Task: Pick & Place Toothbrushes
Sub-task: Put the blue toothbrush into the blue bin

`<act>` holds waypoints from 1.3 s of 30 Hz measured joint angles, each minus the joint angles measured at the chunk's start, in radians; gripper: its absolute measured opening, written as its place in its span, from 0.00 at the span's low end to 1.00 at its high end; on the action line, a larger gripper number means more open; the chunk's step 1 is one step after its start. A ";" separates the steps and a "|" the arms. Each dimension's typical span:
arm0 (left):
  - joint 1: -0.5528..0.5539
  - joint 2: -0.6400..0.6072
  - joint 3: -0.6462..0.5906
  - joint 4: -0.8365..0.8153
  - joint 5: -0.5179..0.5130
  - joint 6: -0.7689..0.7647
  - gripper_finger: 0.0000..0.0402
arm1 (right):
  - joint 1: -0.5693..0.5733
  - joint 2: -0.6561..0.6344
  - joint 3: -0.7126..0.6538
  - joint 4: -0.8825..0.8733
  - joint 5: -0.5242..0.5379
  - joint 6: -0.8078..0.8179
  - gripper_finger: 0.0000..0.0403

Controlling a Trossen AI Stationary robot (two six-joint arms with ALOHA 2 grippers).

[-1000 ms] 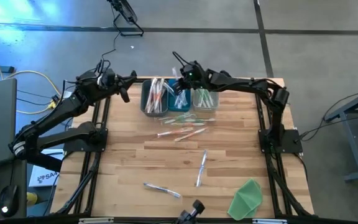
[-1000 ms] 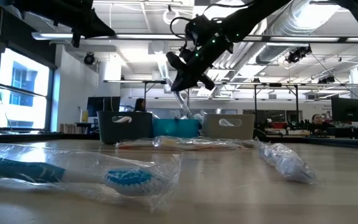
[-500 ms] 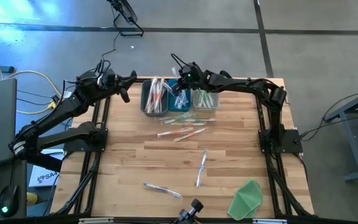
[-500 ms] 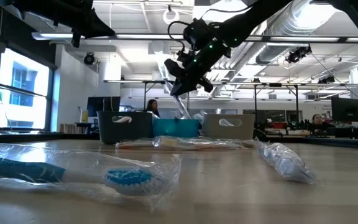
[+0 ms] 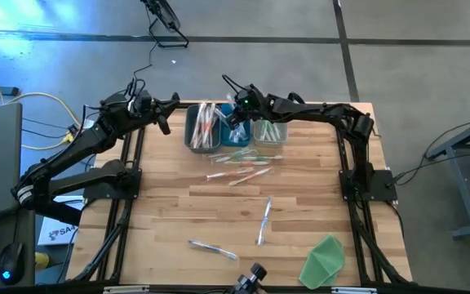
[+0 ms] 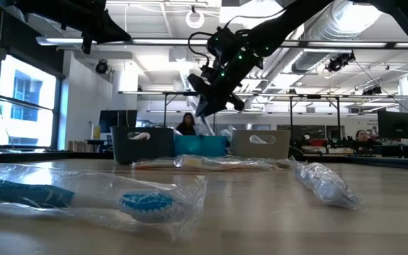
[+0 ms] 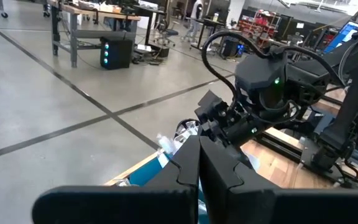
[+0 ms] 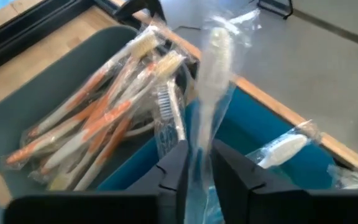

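My right gripper [image 5: 237, 114] [image 6: 210, 95] hangs over the blue middle bin [image 5: 235, 135], shut on a clear-wrapped pale blue toothbrush [image 8: 213, 62]. The grey bin [image 8: 73, 93] beside it holds several orange and white toothbrushes [image 8: 104, 118]. A third, pale bin [image 5: 269, 132] holds green ones. More wrapped toothbrushes lie flat on the wood [image 5: 239, 171], [image 5: 265, 220], [image 5: 213, 249]. My left gripper [image 5: 168, 110] [image 7: 197, 152] waits shut, raised near the table's far left corner. My right gripper pinches the wrapped toothbrush by its handle [image 8: 199, 134] between the two fingers. The brush runs along the fingers, its white head [image 8: 217, 40] pointing away past their tips. It is lifted clear, above the blue bin [image 8: 247, 130]. The fingers slant down from the table's right.
The three bins stand in a row at the far edge [image 6: 200, 145]. A green cloth-like sheet [image 5: 325, 260] lies at the near right corner. A wrapped blue toothbrush [image 6: 83, 198] and another [image 6: 324, 184] lie close to the low camera. Bare wood lies at the table's left [image 5: 161, 204].
My right gripper has come down a little over the blue bin, keeping its hold on the toothbrush.
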 joint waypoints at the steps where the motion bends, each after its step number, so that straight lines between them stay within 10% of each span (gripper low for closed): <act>1: 0.000 0.000 0.000 0.000 -0.001 0.000 0.00 | 0.000 0.000 0.000 -0.001 -0.006 0.000 0.17; 15: 0.000 0.000 0.000 0.000 0.000 -0.003 0.00 | 0.007 -0.027 0.000 0.006 0.027 -0.049 0.37; 39: 0.000 0.001 0.000 -0.034 -0.009 -0.003 0.00 | 0.007 -0.328 0.000 -0.017 0.021 -0.166 0.17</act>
